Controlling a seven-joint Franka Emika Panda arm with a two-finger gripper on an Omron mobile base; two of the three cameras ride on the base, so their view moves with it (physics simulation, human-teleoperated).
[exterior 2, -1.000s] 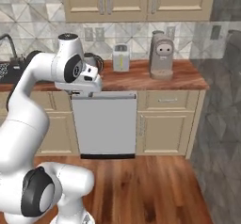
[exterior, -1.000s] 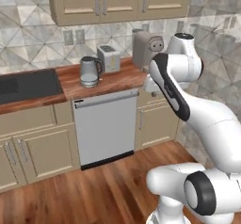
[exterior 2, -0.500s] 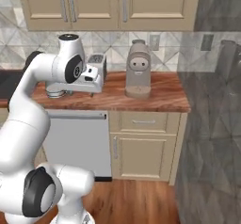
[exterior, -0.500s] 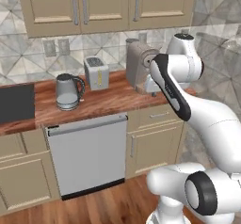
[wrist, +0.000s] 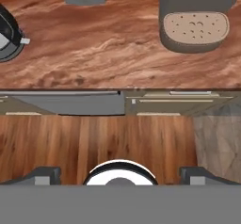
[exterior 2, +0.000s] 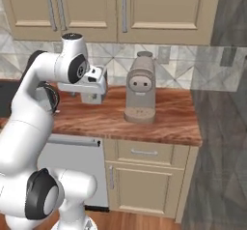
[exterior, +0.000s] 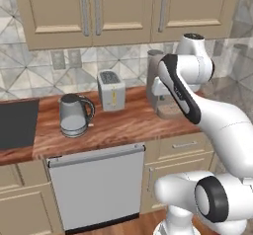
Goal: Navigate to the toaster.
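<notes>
The arm (exterior: pixel 217 125) consists of glossy white rounded link shells joined at dark grey to black joints. A black band runs lengthwise along the forearm link. The lower joint carries a round black end cap ringed in grey. The hand (exterior 2: pixel 92 83) is a boxy white housing with a dark face. The gripper (wrist: pixel 120 173) has two small dark grey, block-shaped fingertips (wrist: pixel 43 174).

The brown wood counter (exterior: pixel 123 128) holds a grey kettle (exterior: pixel 74 114) on the left, the toaster (exterior: pixel 111 90) behind, and a coffee machine (exterior 2: pixel 141 87) right.
</notes>
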